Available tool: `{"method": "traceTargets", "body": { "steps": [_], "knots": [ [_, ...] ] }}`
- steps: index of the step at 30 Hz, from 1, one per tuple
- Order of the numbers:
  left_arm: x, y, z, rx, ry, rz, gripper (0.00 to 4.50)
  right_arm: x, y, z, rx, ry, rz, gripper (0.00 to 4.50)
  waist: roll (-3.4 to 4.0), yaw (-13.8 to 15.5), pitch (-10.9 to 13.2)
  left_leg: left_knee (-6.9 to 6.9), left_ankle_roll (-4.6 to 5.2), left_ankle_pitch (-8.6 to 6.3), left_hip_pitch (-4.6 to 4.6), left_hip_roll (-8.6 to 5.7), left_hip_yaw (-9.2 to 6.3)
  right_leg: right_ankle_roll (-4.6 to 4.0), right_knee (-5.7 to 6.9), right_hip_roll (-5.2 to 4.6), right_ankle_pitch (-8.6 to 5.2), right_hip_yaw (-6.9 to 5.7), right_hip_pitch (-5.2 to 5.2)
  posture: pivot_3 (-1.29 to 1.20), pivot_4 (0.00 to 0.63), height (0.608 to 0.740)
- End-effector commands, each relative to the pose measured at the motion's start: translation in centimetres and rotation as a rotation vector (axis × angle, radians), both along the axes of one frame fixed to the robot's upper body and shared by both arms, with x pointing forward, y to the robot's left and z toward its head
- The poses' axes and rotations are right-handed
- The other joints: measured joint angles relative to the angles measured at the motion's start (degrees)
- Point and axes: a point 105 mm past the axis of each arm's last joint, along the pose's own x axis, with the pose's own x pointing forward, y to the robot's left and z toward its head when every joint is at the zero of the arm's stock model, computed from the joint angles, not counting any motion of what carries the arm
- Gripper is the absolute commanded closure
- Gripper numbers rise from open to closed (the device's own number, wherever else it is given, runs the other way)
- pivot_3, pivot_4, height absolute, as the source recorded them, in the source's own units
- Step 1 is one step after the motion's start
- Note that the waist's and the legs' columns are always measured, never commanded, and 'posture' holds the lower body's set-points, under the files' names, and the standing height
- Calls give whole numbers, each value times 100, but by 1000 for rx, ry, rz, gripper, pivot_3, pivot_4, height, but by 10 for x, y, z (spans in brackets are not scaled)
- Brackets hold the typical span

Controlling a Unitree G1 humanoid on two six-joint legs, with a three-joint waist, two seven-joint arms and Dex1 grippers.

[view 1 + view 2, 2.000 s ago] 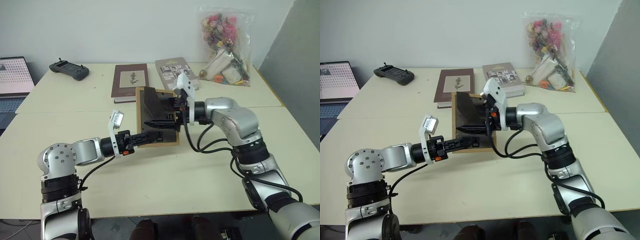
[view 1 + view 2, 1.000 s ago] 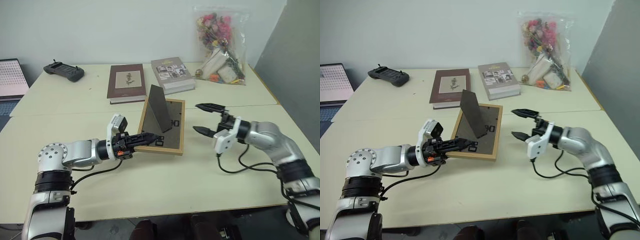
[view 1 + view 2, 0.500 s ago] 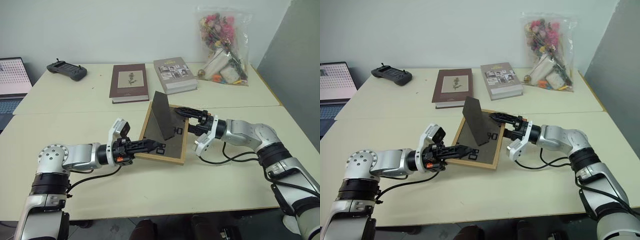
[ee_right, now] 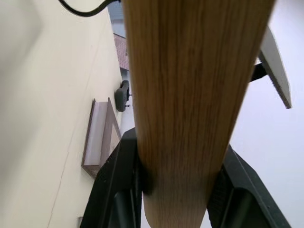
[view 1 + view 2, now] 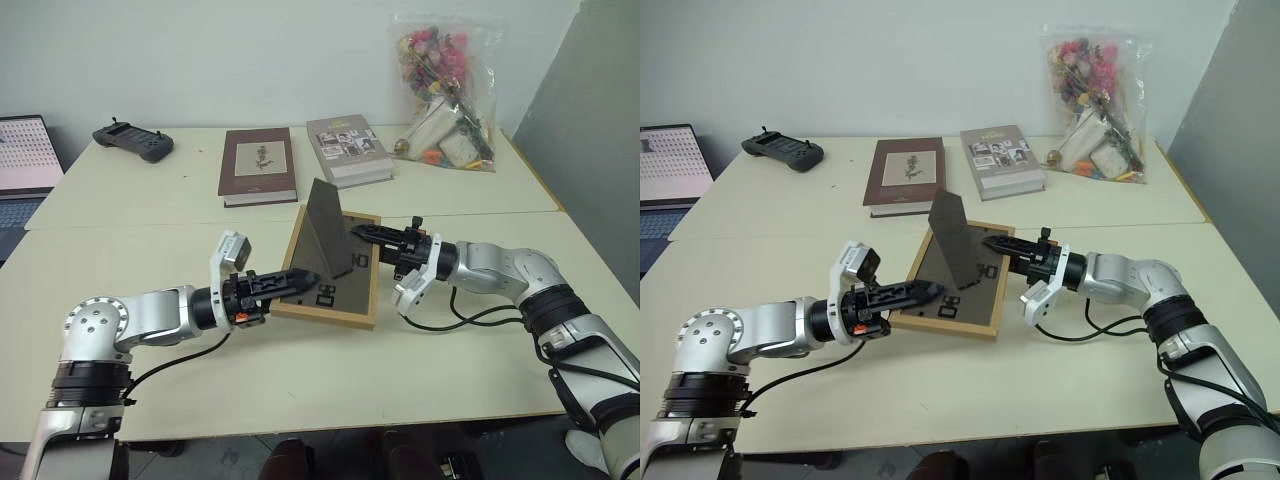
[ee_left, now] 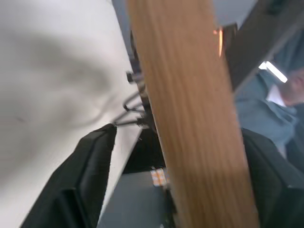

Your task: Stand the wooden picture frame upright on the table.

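Earlier the left gripper (image 5: 300,281) pinched the near-left edge of the wooden picture frame (image 5: 333,270); now its fingers stand spread either side of that edge, released. The right gripper (image 5: 363,243), then just arriving, is clenched on the frame's right rail. The smooth light-wood frame is held back-up above the pale cream table (image 5: 300,385), its dark flat stand raised; beyond it rests a maroon hardcover book (image 5: 259,165).

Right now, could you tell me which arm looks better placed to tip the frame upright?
Probably the right: the right gripper is clamped on the frame's edge beside the raised stand, while the left gripper has opened.
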Motion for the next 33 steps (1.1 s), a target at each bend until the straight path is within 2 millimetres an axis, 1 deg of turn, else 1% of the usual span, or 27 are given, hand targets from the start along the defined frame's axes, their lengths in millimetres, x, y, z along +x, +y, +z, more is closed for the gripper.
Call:
{"method": "traceTargets", "body": {
  "steps": [1, 3, 4, 5, 7, 9, 11, 12, 15, 17, 19, 22, 26, 28, 30, 33],
  "knots": [
    [9, 23, 22, 73, -121, 161, 0, 8, -7, 26, 153, 177, -32, 3223, -1, -3, 0, 0, 2, -1, 0, 1, 0, 0, -2, 0, 0, 0, 1, 0, 150, 740],
    [11, 29, 31, 112, -183, 232, 0, 11, -5, 21, 163, 349, -43, 3223, -2, -1, 1, 0, 4, -2, 0, 6, -2, 0, -6, 0, 0, -3, 4, 0, 150, 740],
    [9, 28, 35, 158, -235, 259, 0, 15, -4, 22, 211, 467, -53, 3223, -1, 1, 1, 2, 5, -3, 1, 8, -4, -1, -9, 0, 0, -6, 8, 0, 150, 740],
    [6, 25, 37, 220, -288, 275, 0, 18, -2, 19, 237, 603, -52, 3223, -1, 3, 1, 1, 7, -4, 1, 8, -4, -1, -10, -2, 0, -6, 9, 0, 150, 740],
    [0, 18, 35, 395, -422, 311, 0, 24, 4, 17, 350, 919, -36, 3223, -2, 11, 1, 1, 12, -7, 0, 9, -10, -1, -10, -3, 1, -8, 10, 0, 150, 740],
    [-3, 15, 26, 533, -524, 351, 0, 28, 9, 15, 417, 1167, -10, 3223, 0, 9, 2, 0, 17, -10, 1, 9, -12, -3, -10, -4, 2, -7, 9, 0, 150, 740],
    [-8, 9, 18, 605, -606, 353, 0, 32, 14, 14, 449, 1287, -4, 3223, 2, 30, 3, -6, 18, -11, 3, 7, -13, -5, -8, -3, 3, -8, 8, 0, 150, 740],
    [-10, 8, 12, 659, -655, 356, 0, 33, 16, 11, 463, 1373, 0, 3223, 3, 36, 4, -8, 19, -11, 3, 6, -12, -5, -9, -3, 3, -10, 7, 0, 150, 740],
    [-13, 11, -17, 827, -757, 366, 0, 31, 27, -1, 463, 1556, 41, 3223, 7, 44, 5, -11, 29, -17, 3, 1, -6, -7, -8, -3, 4, -6, 4, 0, 150, 740],
    [-12, 15, -26, 829, -766, 428, 0, 30, 33, -12, 453, 1633, 51, 3223, 7, 45, 6, -16, 29, -17, 6, 1, -3, -7, -9, -2, 4, -5, 3, 0, 150, 740],
    [-11, 16, -30, 809, -766, 466, 0, 30, 35, -19, 439, 1665, 47, 3223, 6, 61, 6, -19, 32, -19, 5, 2, -2, -7, -8, -2, 4, -7, 1, 0, 150, 740],
    [-13, 15, -40, 866, -830, 445, 0, 30, 39, -43, 422, 1723, 24, 3223, 6, 108, 6, -15, 37, -21, -2, 3, -2, -7, -7, -3, 4, -11, -3, 0, 150, 740],
    [-10, 15, -43, 849, -838, 457, 0, 35, 36, -66, 426, 1696, -55, 3223, 7, 141, 6, -14, 43, -25, -2, 3, 4, -7, -7, -3, 5, -8, -3, 0, 150, 740],
    [-10, 14, -44, 844, -843, 445, 0, 35, 33, -74, 427, 1692, -78, 3223, 6, 140, 5, -13, 44, -25, 1, 4, 4, -7, -5, -3, 5, -8, -2, 0, 150, 740],
    [-10, 13, -46, 840, -845, 432, 0, 34, 30, -77, 430, 1689, -80, 2521, 5, 148, 5, -13, 45, -26, 2, 4, 4, -7, -3, -3, 5, -9, -1, 0, 150, 740],
    [-9, 11, -46, 835, -850, 417, 0, 33, 26, -78, 431, 1681, -81, 1881, 5, 157, 5, -11, 46, -27, 1, 4, 3, -6, -4, -3, 5, -10, 1, 0, 150, 740]
  ]
}}
